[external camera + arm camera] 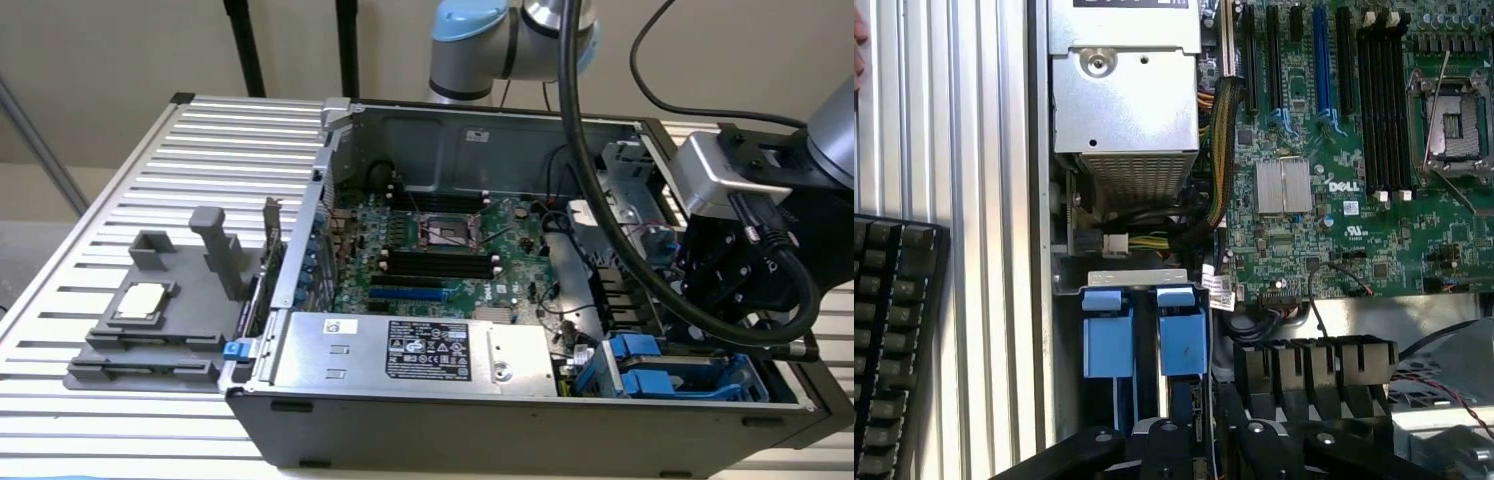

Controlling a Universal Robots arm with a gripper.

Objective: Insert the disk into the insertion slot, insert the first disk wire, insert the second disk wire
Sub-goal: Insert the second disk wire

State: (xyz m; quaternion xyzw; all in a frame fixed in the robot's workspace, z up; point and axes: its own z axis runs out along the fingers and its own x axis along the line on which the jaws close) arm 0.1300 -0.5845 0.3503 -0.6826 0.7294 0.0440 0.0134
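My black gripper (731,318) hangs inside the open computer case, at the front corner on the exterior view's right. It stands right over the insertion slot (638,362), a blue-grey cage with bright blue clips (1104,342). Under the gripper a blue carrier edge of the disk (725,377) shows, sunk into the cage. Most of the disk is hidden by the gripper and the cage. In the wrist view my gripper (1166,440) has its jaws set narrowly on a thin upright piece in line with the cage's bay.
A silver box with a black label (400,350) fills the case's front, beside the cage. The green motherboard (441,250) lies behind it. Thick black cables (587,180) hang over the case. A grey fixture with a chip (144,318) and a keyboard (894,340) rest on the slatted table.
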